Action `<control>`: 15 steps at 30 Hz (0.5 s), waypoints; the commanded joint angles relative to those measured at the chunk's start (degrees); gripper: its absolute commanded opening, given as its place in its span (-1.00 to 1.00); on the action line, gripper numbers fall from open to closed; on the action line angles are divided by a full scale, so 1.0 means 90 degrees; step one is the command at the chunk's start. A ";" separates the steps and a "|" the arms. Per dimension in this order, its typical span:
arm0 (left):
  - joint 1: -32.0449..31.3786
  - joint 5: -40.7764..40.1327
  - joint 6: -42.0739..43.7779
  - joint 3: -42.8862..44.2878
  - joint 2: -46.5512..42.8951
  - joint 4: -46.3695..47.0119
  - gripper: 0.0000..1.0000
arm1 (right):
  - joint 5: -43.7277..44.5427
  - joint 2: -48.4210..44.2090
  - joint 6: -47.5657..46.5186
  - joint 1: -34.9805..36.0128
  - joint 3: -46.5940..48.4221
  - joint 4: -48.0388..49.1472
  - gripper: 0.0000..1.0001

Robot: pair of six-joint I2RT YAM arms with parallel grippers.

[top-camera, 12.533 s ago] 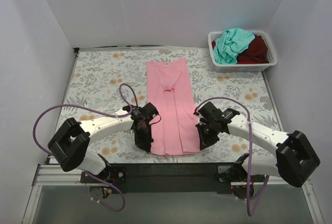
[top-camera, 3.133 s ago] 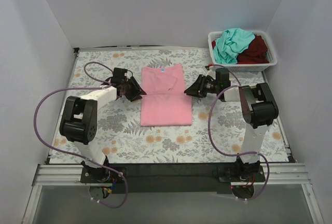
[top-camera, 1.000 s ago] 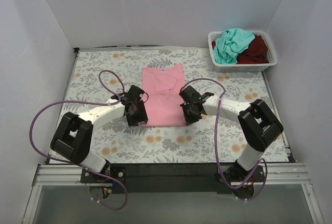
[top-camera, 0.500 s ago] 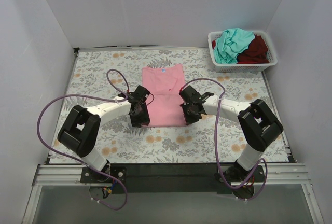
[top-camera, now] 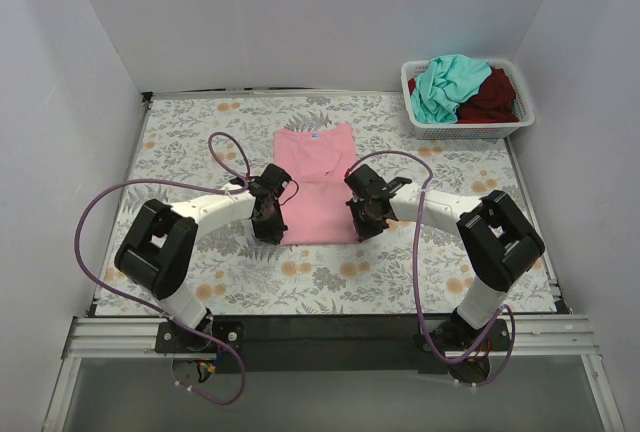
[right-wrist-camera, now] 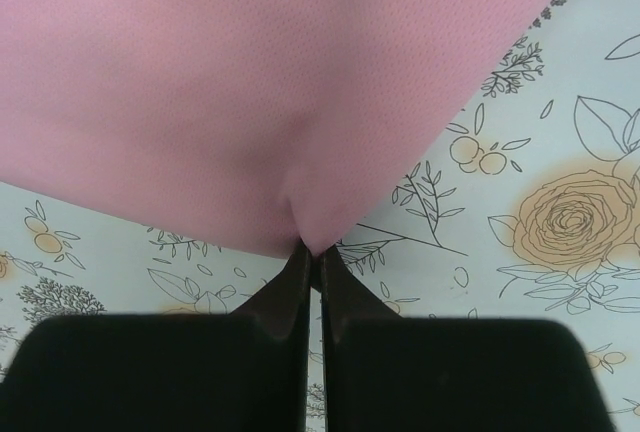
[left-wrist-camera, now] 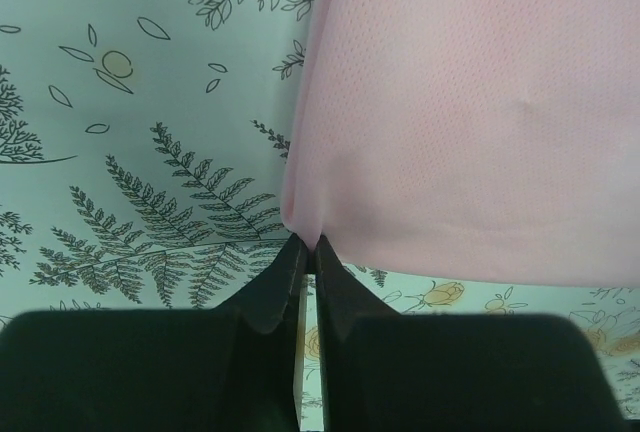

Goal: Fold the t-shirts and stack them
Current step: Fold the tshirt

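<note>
The light pink t-shirt (top-camera: 318, 184) lies folded into a rectangle in the middle of the floral table. My left gripper (top-camera: 273, 231) is shut on its near left corner; the left wrist view shows the pink shirt (left-wrist-camera: 470, 112) pinched at my gripper (left-wrist-camera: 309, 248). My right gripper (top-camera: 362, 229) is shut on the near right corner; in the right wrist view the pink cloth (right-wrist-camera: 270, 82) puckers into my gripper (right-wrist-camera: 310, 253). The teal t-shirt (top-camera: 446, 84) and the dark red t-shirt (top-camera: 491, 97) lie crumpled in the basket.
A white slatted basket (top-camera: 470, 130) stands at the back right corner. White walls enclose the floral table (top-camera: 190, 142) on three sides. Purple cables loop over both arms.
Both grippers have come from the shirt's sides to its near corners and shut on them. In the last half second the left gripper edged slightly closer to the shirt.
</note>
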 commanded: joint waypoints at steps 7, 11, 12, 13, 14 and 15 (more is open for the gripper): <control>-0.0181 -0.0185 0.0119 0.0160 -0.0116 -0.0630 -1.00 | -0.0563 0.0093 -0.0290 0.0072 0.0079 -0.0682 -0.97; -0.0435 0.0049 -0.0046 -0.0073 -0.0759 -0.1090 -1.00 | -0.1081 -0.0384 -0.0291 0.0257 -0.0183 -0.1064 -0.97; -0.0629 0.0108 -0.0211 -0.0190 -0.0926 -0.1255 -1.00 | -0.1161 -0.0695 -0.0252 0.0335 -0.0436 -0.1161 -0.97; -0.0766 0.0186 -0.0300 -0.0317 -0.1314 -0.1334 -1.00 | -0.1306 -0.0863 -0.0174 0.0510 -0.0564 -0.1220 -0.97; -0.1086 0.0341 -0.0426 -0.0599 -0.1511 -0.1422 -1.00 | -0.1337 -0.1019 -0.0116 0.0628 -0.0720 -0.1308 -0.97; -0.1283 0.0420 -0.0602 -0.0737 -0.1706 -0.1520 -1.00 | -0.1337 -0.1340 -0.0067 0.0764 -0.0992 -0.1463 -0.97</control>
